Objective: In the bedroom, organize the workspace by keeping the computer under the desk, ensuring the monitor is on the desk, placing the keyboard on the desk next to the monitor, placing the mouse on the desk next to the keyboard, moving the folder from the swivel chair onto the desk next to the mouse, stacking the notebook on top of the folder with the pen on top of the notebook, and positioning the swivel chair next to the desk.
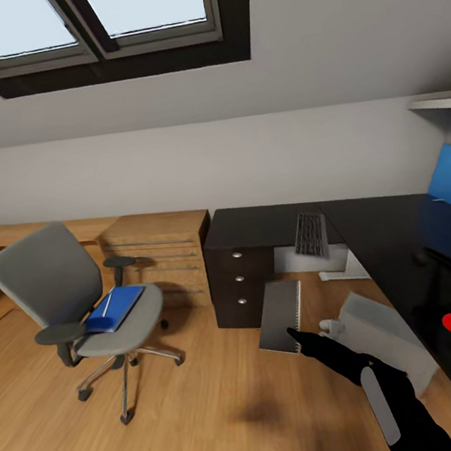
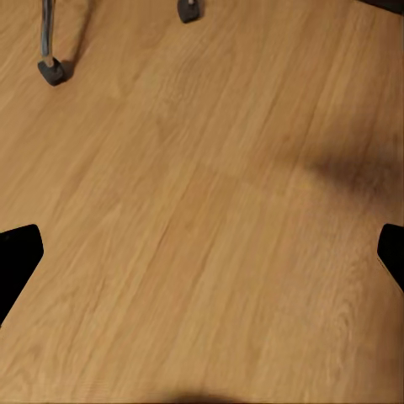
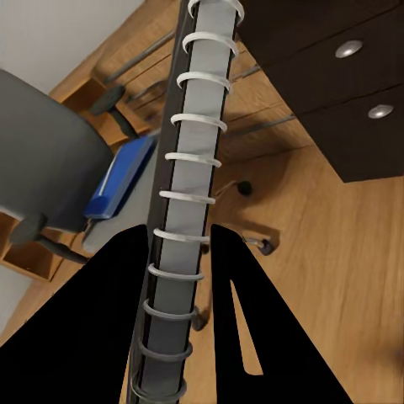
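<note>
Two pincers: the right pincer (image 3: pixel 181 278) grips the notebook (image 1: pixel 281 316) by its spiral edge, in the air before the drawers (image 1: pixel 239 278); the left pincer (image 2: pixel 202 252) is spread open above the floor (image 2: pixel 210 210).
Folder (image 1: pixel 115 308): on the chair (image 1: pixel 72 302) seat, far left, a pen (image 1: pixel 106 304) on top.
Keyboard (image 1: pixel 310 234): on the tabletop (image 1: pixel 383 233).
Computer (image 1: pixel 382 333): under the tabletop, at right.

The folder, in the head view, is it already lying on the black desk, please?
No, the blue folder lies on the seat of the swivel chair, which stands on the wood floor apart from the desk.
</note>
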You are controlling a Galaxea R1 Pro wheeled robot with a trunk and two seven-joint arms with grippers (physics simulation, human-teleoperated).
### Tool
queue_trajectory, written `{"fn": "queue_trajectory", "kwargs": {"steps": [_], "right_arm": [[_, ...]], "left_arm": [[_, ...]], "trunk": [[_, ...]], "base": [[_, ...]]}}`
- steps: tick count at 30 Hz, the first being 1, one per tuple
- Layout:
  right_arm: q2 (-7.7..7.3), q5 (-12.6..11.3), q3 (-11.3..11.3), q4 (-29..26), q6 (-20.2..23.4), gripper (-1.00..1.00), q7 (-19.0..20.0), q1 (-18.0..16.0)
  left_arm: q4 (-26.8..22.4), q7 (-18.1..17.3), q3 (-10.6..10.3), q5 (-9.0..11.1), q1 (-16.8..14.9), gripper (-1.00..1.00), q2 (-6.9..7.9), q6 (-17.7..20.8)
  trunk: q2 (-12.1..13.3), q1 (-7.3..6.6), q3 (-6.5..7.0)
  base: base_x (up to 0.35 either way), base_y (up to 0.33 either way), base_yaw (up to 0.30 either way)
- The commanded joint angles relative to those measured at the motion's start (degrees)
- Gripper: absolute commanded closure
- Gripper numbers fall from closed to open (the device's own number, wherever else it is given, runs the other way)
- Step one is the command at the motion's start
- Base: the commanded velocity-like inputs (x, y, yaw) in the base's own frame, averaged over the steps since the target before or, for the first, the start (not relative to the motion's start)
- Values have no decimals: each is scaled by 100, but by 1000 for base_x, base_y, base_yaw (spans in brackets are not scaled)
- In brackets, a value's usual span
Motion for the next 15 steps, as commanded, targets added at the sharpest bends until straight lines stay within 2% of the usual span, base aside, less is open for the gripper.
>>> {"fn": "queue_trajectory", "kwargs": {"steps": [1, 15], "right_arm": [[6, -37, -17, -1, 44, 100, 14, -6], [-2, -58, -24, 5, 44, 100, 14, -5]], "left_arm": [[2, 20, -15, 56, -3, -100, 2, -25], [2, 20, -20, 58, -3, -100, 2, -25]], "trunk": [[39, -19, 13], [600, -327, 264]], "base": [[332, 0, 0], [332, 0, 0]]}}
